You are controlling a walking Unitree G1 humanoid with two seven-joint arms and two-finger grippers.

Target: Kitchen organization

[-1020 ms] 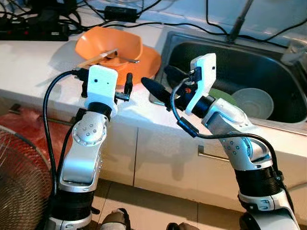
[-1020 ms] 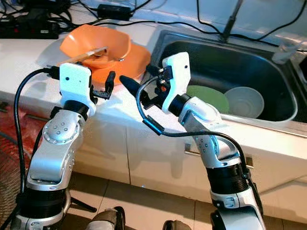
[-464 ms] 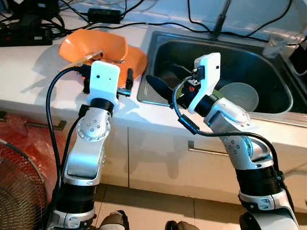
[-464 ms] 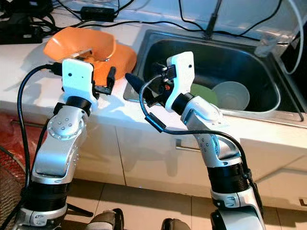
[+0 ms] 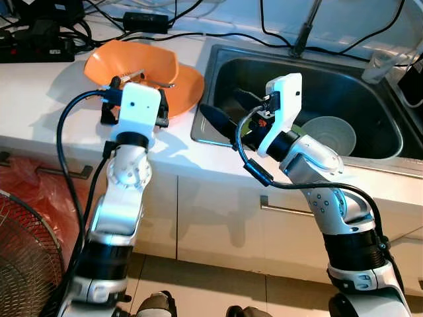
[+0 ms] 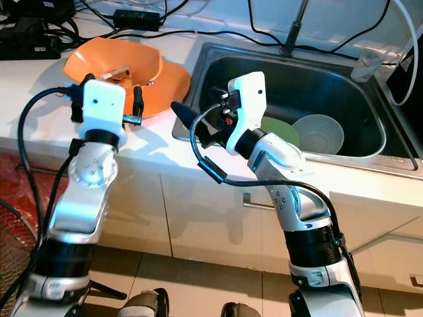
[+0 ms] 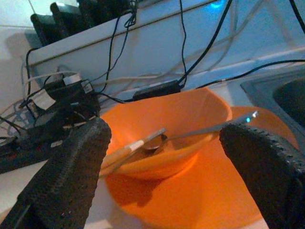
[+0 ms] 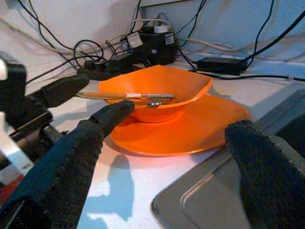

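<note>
An orange bowl (image 5: 135,59) sits tilted on an orange plate (image 5: 188,82) on the white counter, left of the steel sink (image 5: 200,127). Chopsticks (image 7: 128,148) and a metal spoon (image 7: 190,132) lie in the bowl. My left gripper (image 7: 162,131) is open, low over the counter just in front of the plate, with the bowl straight ahead between its fingers. Over the sink's left rim, my right gripper (image 5: 219,100) is open and empty, facing the plate. A pale bowl (image 5: 330,135) and a green plate (image 6: 277,129) lie in the sink.
Power strips and black cables (image 5: 39,39) crowd the back of the counter. The faucet (image 5: 304,30) rises behind the sink, and a clear cup (image 5: 382,65) stands at its right. A wire fan guard (image 5: 26,257) and a red bag (image 5: 26,191) are on the floor at left.
My left gripper has moved forward and left, closer to the orange plate and bowl. The right gripper has barely moved. The camera shifted during the first half second.
</note>
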